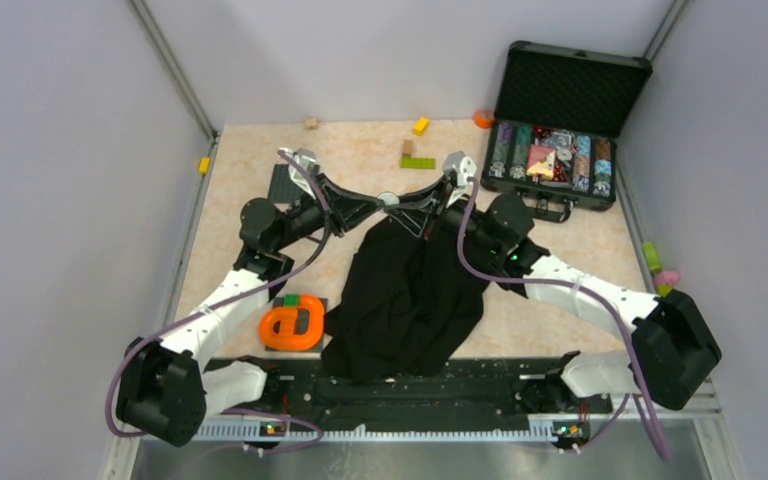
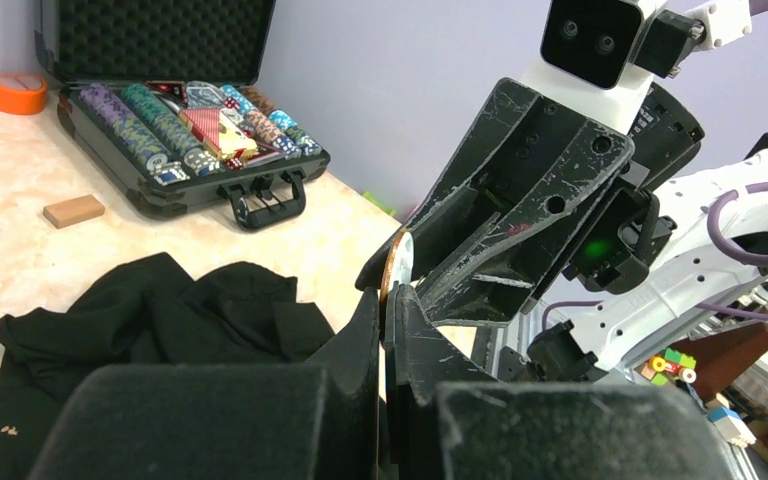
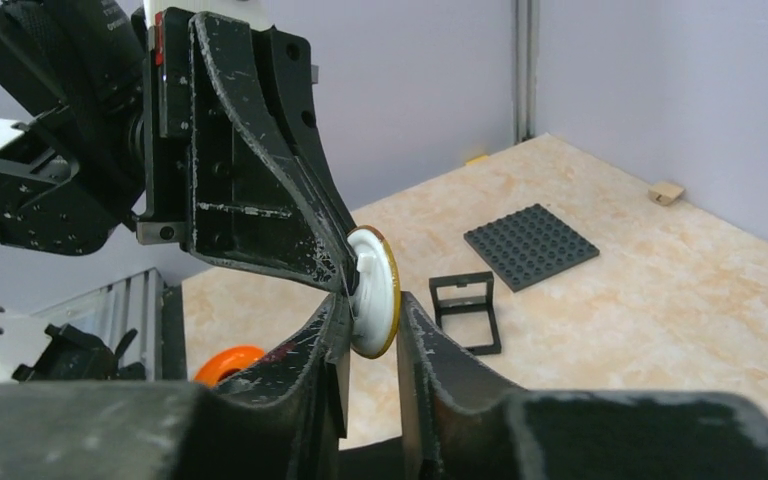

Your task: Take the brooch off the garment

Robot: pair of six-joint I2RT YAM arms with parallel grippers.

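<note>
The left tool (image 3: 343, 272) is pinched together on the rim of the brooch (image 3: 375, 290), aloft at the garment's (image 1: 400, 300) 12 o'clock edge, while the right tool (image 3: 370, 310) straddles it, jaws narrowly apart, so an off-centre squeeze may flick it into the folds.

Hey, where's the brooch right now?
Near the centre of the top view, just past the garment. The left gripper pinches the brooch, and the right gripper has its jaws either side of it.

Matt cloth garment (image 1: 400, 295), smooth glossy brooch (image 3: 372, 290)
</note>
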